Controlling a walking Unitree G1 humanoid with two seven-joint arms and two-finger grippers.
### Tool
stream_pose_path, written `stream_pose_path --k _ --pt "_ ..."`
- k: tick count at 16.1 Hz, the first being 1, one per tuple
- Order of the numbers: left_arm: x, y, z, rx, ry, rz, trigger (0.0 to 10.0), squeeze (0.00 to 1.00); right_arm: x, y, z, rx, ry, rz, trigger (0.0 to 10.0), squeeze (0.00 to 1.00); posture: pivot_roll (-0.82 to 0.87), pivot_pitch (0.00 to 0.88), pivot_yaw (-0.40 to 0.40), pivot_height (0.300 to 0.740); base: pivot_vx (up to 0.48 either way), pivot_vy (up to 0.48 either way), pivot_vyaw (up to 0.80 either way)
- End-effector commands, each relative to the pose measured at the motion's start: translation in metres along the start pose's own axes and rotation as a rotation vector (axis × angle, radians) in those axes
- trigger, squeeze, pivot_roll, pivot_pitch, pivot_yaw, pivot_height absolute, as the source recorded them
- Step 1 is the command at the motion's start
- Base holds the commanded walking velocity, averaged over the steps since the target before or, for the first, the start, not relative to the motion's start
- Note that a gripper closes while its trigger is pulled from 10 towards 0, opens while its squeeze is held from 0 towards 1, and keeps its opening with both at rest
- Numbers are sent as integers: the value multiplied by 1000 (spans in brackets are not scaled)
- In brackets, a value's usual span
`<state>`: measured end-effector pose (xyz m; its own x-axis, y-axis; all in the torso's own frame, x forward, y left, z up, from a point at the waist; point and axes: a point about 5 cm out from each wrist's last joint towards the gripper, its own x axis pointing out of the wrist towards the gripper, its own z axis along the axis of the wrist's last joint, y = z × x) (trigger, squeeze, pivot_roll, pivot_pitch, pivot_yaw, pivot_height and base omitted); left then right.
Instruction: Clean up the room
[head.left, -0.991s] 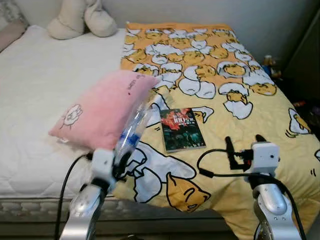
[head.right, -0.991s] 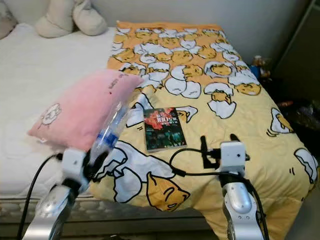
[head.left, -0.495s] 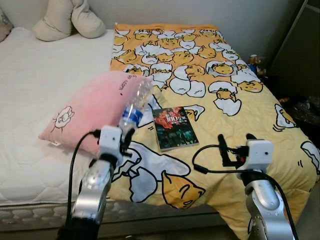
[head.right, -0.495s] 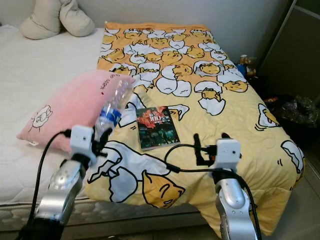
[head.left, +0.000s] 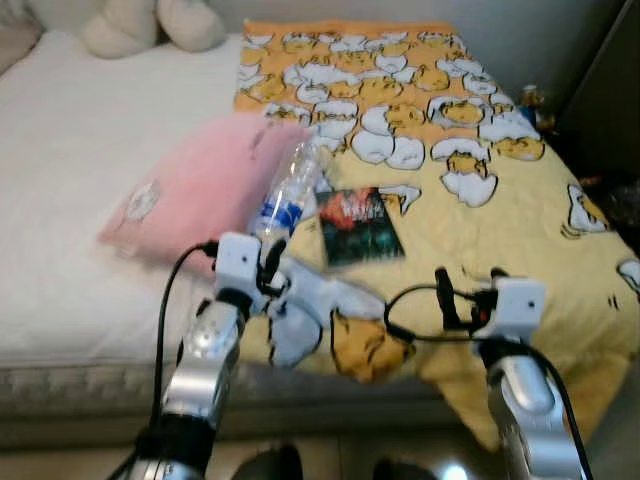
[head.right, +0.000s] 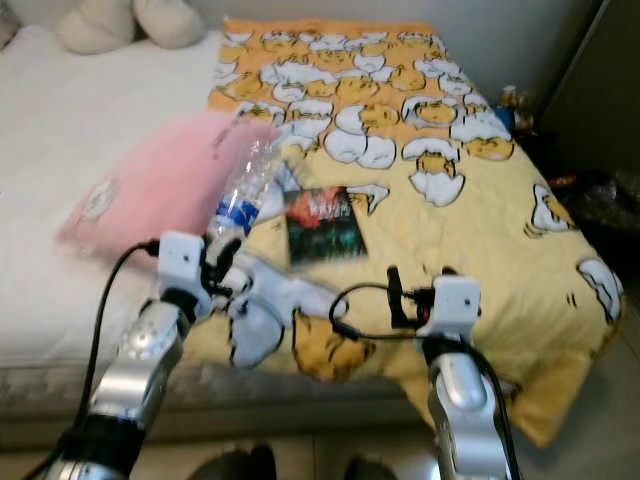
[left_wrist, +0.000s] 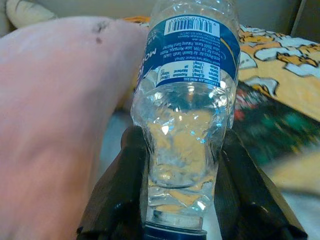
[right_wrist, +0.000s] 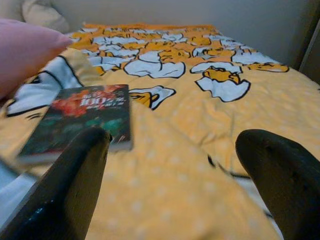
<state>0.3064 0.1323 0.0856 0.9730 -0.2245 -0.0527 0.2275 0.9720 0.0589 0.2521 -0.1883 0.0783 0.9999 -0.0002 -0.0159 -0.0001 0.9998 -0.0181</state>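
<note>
My left gripper (head.left: 270, 262) is shut on a clear plastic water bottle (head.left: 288, 193) with a blue label, gripping it near the cap end; the bottle (left_wrist: 186, 100) points up and away over the bed, beside a pink pillow (head.left: 196, 183). The black fingers (left_wrist: 125, 185) press both sides of its neck. My right gripper (head.left: 467, 285) is open and holds nothing, hovering over the yellow blanket (head.left: 470, 190) near the bed's front edge. A dark book (head.left: 358, 224) lies flat on the blanket between the two grippers, and the same book (right_wrist: 82, 117) sits ahead of the right fingers (right_wrist: 75, 175).
The bed has a white mattress (head.left: 70, 150) on the left half and the yellow egg-print blanket on the right. Cream cushions (head.left: 150, 25) rest at the far end. Small items (head.left: 530, 100) and dark clutter (head.left: 610, 195) sit on the floor right of the bed.
The camera has shifted and blurred, the bed now sitting higher in view with floor below. The left gripper still holds the bottle, raised a little; the right gripper stays open.
</note>
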Motion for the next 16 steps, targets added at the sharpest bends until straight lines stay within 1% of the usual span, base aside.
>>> stream_pose_path --k 1,3,8,10,13,16 --pt "2 0 4 10 -16 4 10000 0 -2 -3 -3 15 13 -17 10000 0 -143 0 56 740 -442 0 0" --pt "5 -1 7 11 -23 4 10000 0 -2 -5 -4 4 21 -35 10000 0 -150 0 60 740 0 0 753" --pt "6 -2 4 11 -10 0 10000 0 -4 -8 -4 -7 22 -42 10000 0 -155 0 64 740 0 0 684" --pt "4 0 2 7 -2 8 10000 0 -5 -6 -4 -5 18 -38 10000 0 -150 0 67 740 0 0 591" --pt "0 8 -2 0 10 34 10000 0 -5 -5 -6 8 19 -21 10000 0 -132 0 60 740 0 0 502" --pt "-4 12 -6 -23 28 76 10000 0 -2 -3 -6 10 21 -3 10000 0 -119 0 55 740 0 -480 469"
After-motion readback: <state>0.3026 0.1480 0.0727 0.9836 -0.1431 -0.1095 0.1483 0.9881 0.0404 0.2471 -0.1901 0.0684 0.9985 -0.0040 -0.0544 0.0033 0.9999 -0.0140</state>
